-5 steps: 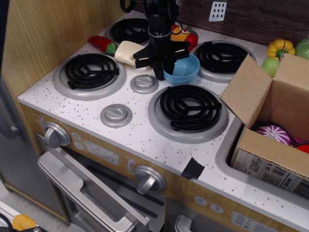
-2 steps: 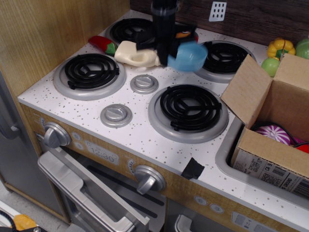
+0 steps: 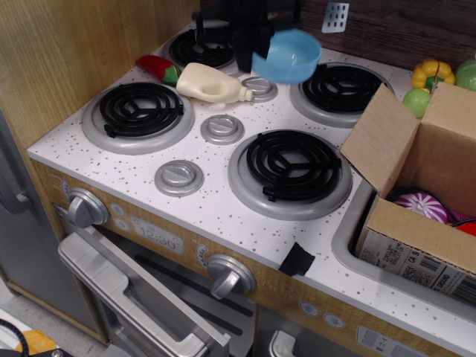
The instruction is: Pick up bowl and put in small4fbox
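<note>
The light-blue bowl hangs tilted in the air above the back of the toy stove, between the two rear burners. My black gripper is shut on its left rim and reaches down from the top edge of the view. The brown cardboard small4fbox stands open at the right in the sink, with a barcode label on its front side and a striped pink ball inside.
A cream toy bottle and a red pepper lie on the white stovetop at back left. Coil burners and silver knobs cover the stove. Toy vegetables sit behind the box.
The gripper has lifted the bowl off the stovetop and carried it up and slightly right; the bowl now tilts in the air.
</note>
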